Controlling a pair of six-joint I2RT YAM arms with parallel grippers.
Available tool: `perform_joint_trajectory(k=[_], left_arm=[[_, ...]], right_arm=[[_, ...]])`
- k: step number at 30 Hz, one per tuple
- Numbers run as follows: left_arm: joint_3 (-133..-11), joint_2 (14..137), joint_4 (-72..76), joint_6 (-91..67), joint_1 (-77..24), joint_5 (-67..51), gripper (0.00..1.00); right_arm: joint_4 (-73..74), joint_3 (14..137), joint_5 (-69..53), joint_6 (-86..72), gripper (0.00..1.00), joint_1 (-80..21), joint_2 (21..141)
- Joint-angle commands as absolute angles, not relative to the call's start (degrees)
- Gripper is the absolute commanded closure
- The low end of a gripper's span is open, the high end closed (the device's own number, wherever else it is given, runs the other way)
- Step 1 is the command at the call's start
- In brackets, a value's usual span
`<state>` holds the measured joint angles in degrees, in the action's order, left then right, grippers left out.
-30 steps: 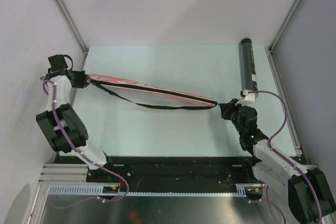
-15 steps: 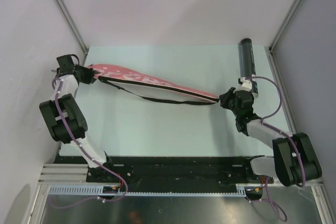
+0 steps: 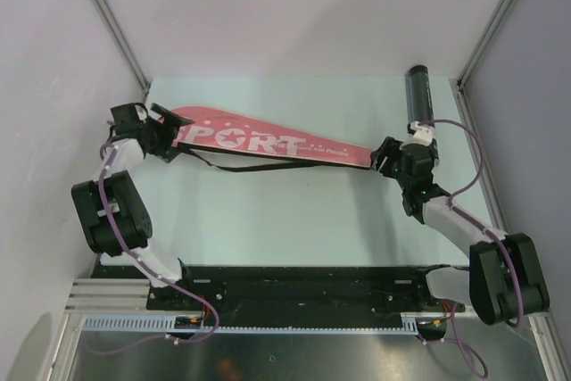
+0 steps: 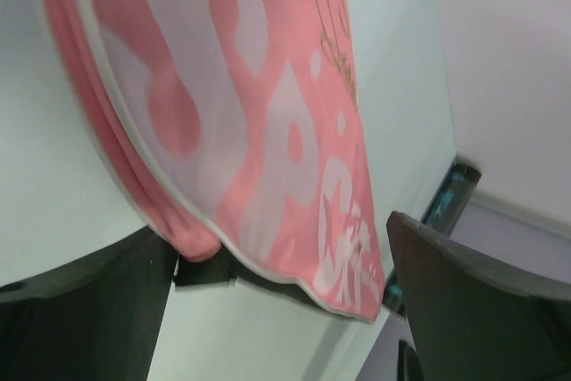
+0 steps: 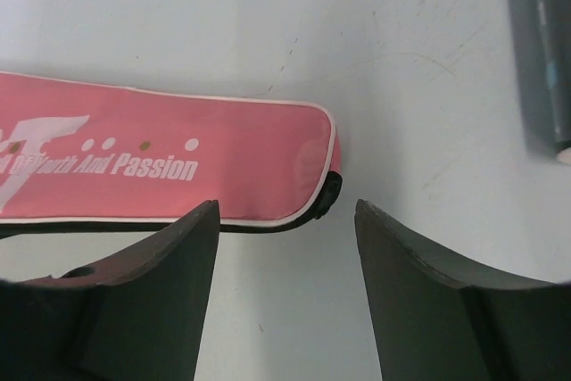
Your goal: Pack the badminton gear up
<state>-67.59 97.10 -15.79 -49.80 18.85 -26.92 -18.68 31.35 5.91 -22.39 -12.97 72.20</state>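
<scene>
The pale green bench (image 3: 294,211) carries everything. On it the pink "SPORT" bag (image 3: 268,142) lies flat with the print up, reaching from the far left to the right side. The black tube (image 3: 419,100) lies at the far right edge, apart from the bag. The left claw (image 3: 169,133) is released, its fingers spread wide around the broad end of the bag. The right claw (image 3: 382,156) is also released, just beside the narrow end, and nothing is between its fingers. The black strap (image 3: 241,167) lies along the near edge of the bag.
</scene>
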Motion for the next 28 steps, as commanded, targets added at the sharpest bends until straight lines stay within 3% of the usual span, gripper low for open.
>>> perform_joint_trajectory(k=[1, 6, 10, 12, 15, 25, 28], left_arm=[[-62.07, 87.90, -14.33, -47.64, 14.07, -29.79, 0.00], [-53.01, 76.32, -16.33, -44.83, 11.60, -27.17, 0.00], [-55.46, 67.88, -24.25, -37.55, 11.95, -19.26, 0.00], [-56.16, 64.44, -24.26, -37.27, 11.78, -20.29, 0.00], [-59.48, 59.69, -24.26, -35.52, 9.06, -21.36, 0.00], [-76.02, 53.09, -19.96, -23.49, -18.86, -14.25, 0.01], [-79.62, 51.51, -16.45, -22.15, -22.40, -17.21, 0.01]], right_arm=[[-10.38, 33.40, 10.28, -21.10, 0.33, -13.80, 64.53], [-2.30, 33.40, 12.47, -21.80, 0.31, -15.73, 56.26], [2.98, 33.40, 12.48, -21.80, 0.29, -17.05, 49.16], [4.65, 33.40, 13.35, -23.10, 0.23, -17.49, 47.38], [7.12, 33.75, 14.33, -24.52, 0.21, -17.22, 44.57], [13.78, 37.87, 15.20, -20.57, 0.20, -18.46, 25.41], [14.86, 42.53, 12.76, -16.37, 0.13, -18.46, 21.55]])
